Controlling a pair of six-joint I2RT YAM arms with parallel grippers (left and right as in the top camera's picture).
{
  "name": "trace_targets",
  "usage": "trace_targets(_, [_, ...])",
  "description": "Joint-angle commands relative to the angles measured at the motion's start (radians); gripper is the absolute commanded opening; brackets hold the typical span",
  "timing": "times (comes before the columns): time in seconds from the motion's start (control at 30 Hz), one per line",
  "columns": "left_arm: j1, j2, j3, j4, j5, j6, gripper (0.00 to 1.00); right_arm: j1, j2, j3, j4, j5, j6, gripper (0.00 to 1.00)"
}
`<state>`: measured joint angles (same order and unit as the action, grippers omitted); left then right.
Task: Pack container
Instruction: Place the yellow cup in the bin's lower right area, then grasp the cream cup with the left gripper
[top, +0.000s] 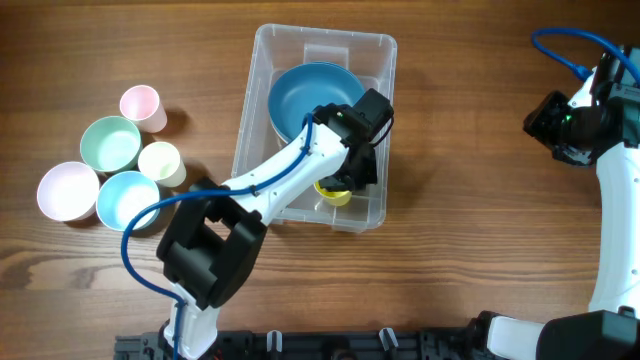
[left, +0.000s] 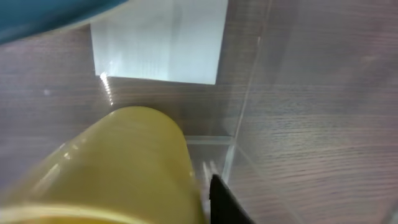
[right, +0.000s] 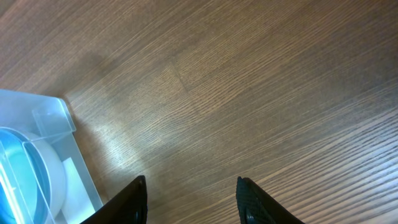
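The clear plastic container (top: 262, 45) stands mid-table with a large blue bowl (top: 312, 92) in its far half. My left gripper (top: 343, 180) reaches down into the container's near right corner and is almost shut at a yellow cup (top: 336, 194). In the left wrist view the yellow cup (left: 124, 162) fills the lower left, with one black finger (left: 219, 194) against its side, the white label (left: 158, 43) behind it and the blue bowl's edge (left: 43, 15) at the top. My right gripper (right: 189, 186) is open and empty over bare wood, right of the container's corner (right: 56, 118).
Left of the container stands a cluster of a pink cup (top: 141, 106), a green bowl (top: 110, 143), a cream cup (top: 160, 163), a pink bowl (top: 67, 190) and a light blue bowl (top: 127, 199). The right arm (top: 575, 115) sits at the far right.
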<state>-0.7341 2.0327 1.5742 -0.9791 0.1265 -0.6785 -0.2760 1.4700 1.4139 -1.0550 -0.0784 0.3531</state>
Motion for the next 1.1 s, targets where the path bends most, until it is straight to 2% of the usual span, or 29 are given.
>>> trace_targets(0.0, [-0.01,0.01,-0.019,0.004,0.012,-0.01,0.44,0.002,0.009,-0.002,0.0,-0.009,-0.013,0.47])
trace_targets(0.03, [-0.01,0.009,-0.019,0.003,0.012,-0.008,0.52,0.002,0.009,-0.002,0.0,-0.009,-0.013,0.47])
trace_targets(0.07, [-0.01,0.004,-0.013,0.003,0.012,0.027,0.54,0.002,0.009,-0.002,0.0,-0.009,-0.013,0.47])
trace_targets(0.1, [-0.01,-0.013,0.005,-0.002,0.003,0.074,0.61,0.002,0.009,-0.002,0.0,-0.009,-0.013,0.47])
trace_targets(0.23, [-0.01,-0.158,0.097,-0.039,-0.1,0.156,0.66,0.002,0.009,-0.002,0.0,-0.009,-0.013,0.47])
trace_targets(0.27, [-0.006,-0.209,0.11,-0.054,-0.131,0.156,0.66,0.002,0.009,-0.002,0.0,-0.009,-0.013,0.47])
trace_targets(0.33, [0.009,-0.293,0.114,-0.085,-0.23,0.156,0.74,0.002,0.009,-0.002,0.001,-0.009,-0.013,0.47])
trace_targets(0.37, [0.029,-0.351,0.114,-0.119,-0.324,0.159,0.82,0.002,0.009,-0.002,0.002,-0.009,-0.014,0.47])
trace_targets(0.4, [0.083,-0.425,0.114,-0.18,-0.443,0.158,0.86,0.002,0.009,-0.002,0.003,-0.009,-0.013,0.47])
trace_targets(0.47, [0.226,-0.495,0.114,-0.246,-0.468,0.159,0.91,0.002,0.009,-0.002,0.003,-0.009,-0.013,0.47])
trace_targets(0.5, [0.34,-0.507,0.114,-0.276,-0.467,0.158,0.93,0.002,0.009,-0.002,0.003,-0.009,-0.013,0.47])
trace_targets(0.63, [0.651,-0.473,0.05,-0.299,-0.401,0.158,0.93,0.002,0.009,-0.002,0.002,-0.009,-0.013,0.47])
trace_targets(0.73, [0.798,-0.404,-0.051,-0.239,-0.286,0.159,0.92,0.002,0.009,-0.002,0.003,-0.009,-0.013,0.47])
trace_targets(0.83, [0.822,-0.322,-0.114,-0.171,-0.264,0.186,0.86,0.002,0.009,-0.002,0.003,-0.009,-0.013,0.47])
trace_targets(1.07, [0.778,-0.196,-0.13,-0.115,-0.265,0.201,0.84,0.002,0.009,-0.002,0.003,-0.009,-0.013,0.47])
